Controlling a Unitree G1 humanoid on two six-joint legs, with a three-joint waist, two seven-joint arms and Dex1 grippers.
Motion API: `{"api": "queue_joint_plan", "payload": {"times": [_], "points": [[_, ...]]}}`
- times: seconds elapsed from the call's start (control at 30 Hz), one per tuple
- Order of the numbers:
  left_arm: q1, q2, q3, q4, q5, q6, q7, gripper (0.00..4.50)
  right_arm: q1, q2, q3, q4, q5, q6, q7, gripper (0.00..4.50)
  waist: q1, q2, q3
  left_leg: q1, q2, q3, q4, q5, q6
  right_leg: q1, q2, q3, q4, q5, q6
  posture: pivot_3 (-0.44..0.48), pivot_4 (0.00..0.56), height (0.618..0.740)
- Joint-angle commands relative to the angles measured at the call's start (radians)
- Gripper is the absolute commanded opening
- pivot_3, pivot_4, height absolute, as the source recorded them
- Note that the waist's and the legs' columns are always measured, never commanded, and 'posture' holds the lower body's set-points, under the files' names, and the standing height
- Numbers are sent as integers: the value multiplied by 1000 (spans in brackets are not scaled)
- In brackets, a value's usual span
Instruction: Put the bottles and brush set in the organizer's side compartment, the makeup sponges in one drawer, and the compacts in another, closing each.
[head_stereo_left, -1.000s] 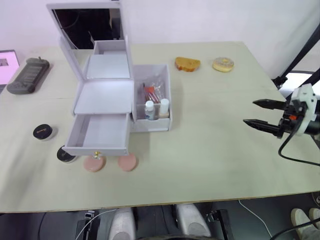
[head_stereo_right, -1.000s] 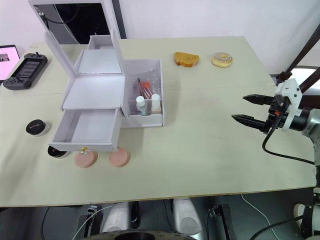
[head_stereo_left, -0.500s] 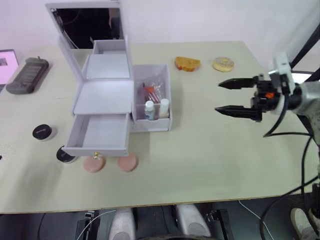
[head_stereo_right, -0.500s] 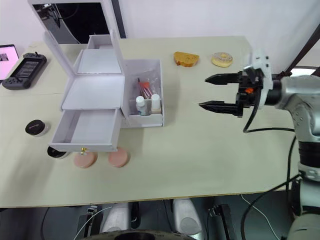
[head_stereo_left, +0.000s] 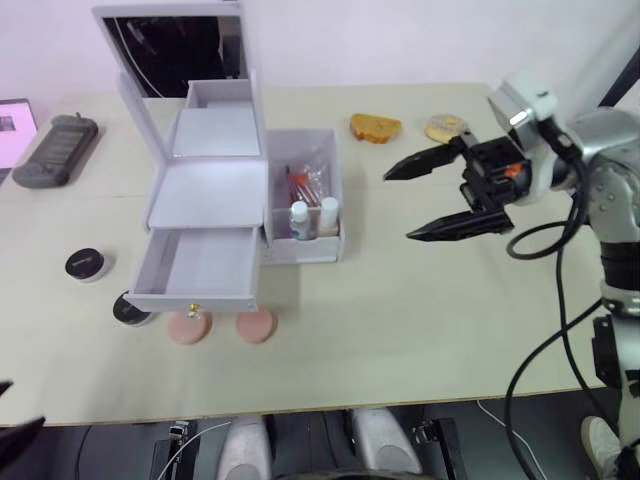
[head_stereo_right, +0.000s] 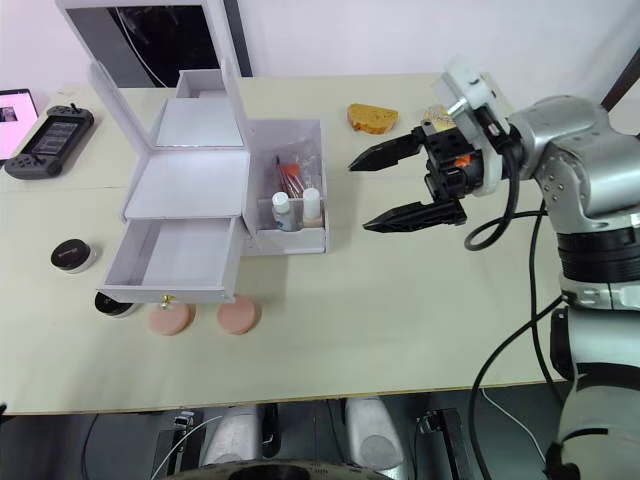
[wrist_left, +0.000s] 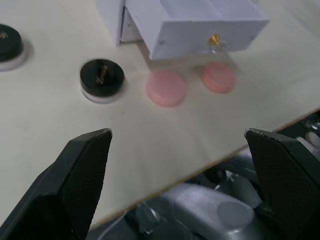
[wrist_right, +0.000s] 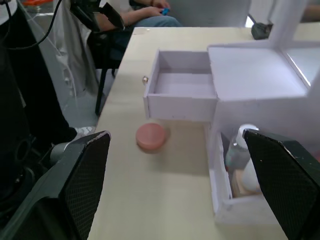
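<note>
The white organizer (head_stereo_left: 205, 190) stands at the table's left with its mirror lid up. Its side compartment (head_stereo_left: 305, 250) holds two bottles (head_stereo_left: 299, 218) and the brush set (head_stereo_left: 303, 180). The lower drawer (head_stereo_left: 195, 262) is pulled out and empty. Two pink makeup sponges (head_stereo_left: 188, 327) (head_stereo_left: 255, 325) lie just in front of it, and two black compacts (head_stereo_left: 86, 264) (head_stereo_left: 130, 310) lie to its left. My right gripper (head_stereo_left: 397, 207) hovers open, right of the side compartment. My left gripper (wrist_left: 177, 131) is open, above the table's front edge near the sponges (wrist_left: 166, 87).
A slice of bread (head_stereo_left: 374, 128) and a donut (head_stereo_left: 446, 128) lie at the back right of the table. A dark game controller (head_stereo_left: 55, 150) and a lit screen (head_stereo_left: 12, 125) are at the far left. A seated person (wrist_right: 145, 15) is beyond the table's left end.
My right arm has swung left toward the organizer, its fingers still open. My left gripper's fingertips have come into the lower left corner of the head view.
</note>
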Motion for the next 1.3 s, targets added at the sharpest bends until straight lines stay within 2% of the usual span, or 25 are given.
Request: {"api": "queue_joint_plan", "payload": {"times": [0.03,0.1,0.27,0.47,0.6,0.77,0.97,1.3], "points": [[27,-56,19,-85,-44,-42,43,4477,-36,10,-3,22,-16,3,-1,4500,2,0,0,0,0,0,0,0,0,0,0,0,0,0,0,0,150,740],[26,-87,-15,-128,-48,-65,69,4477,-32,11,3,19,-24,9,4,4500,3,0,0,0,-1,0,0,0,0,0,0,0,0,0,0,0,150,740],[22,-169,-154,-204,36,-151,140,4477,-27,-3,10,-6,-19,71,12,4500,-2,0,0,-1,-1,1,0,0,0,2,0,1,-1,0,0,0,150,740],[-43,-303,-544,-304,273,-287,278,4477,6,-61,-32,-125,52,189,2,4500,1,0,0,-1,-1,0,1,0,0,5,1,1,0,0,0,0,150,740],[-127,-324,-724,-268,422,-378,376,4477,11,-112,-58,-180,96,273,-5,4500,4,0,0,-1,-1,-1,2,0,0,6,2,1,0,0,0,0,150,740],[-227,-334,-895,-196,555,-478,475,4477,9,-168,-82,-228,133,349,-42,4500,3,0,0,-1,-1,-1,3,0,0,6,2,1,0,0,0,0,150,740],[-315,-324,-1021,-81,671,-616,555,4477,12,-217,-97,-276,164,430,-98,4500,5,0,0,-1,-1,-2,2,0,0,6,2,1,1,0,1,0,150,740],[-445,-310,-1190,97,717,-731,607,4477,20,-293,-137,-351,219,517,-184,4500,7,2,-2,-1,-2,-2,2,0,0,7,1,1,1,0,1,0,150,740]]}}
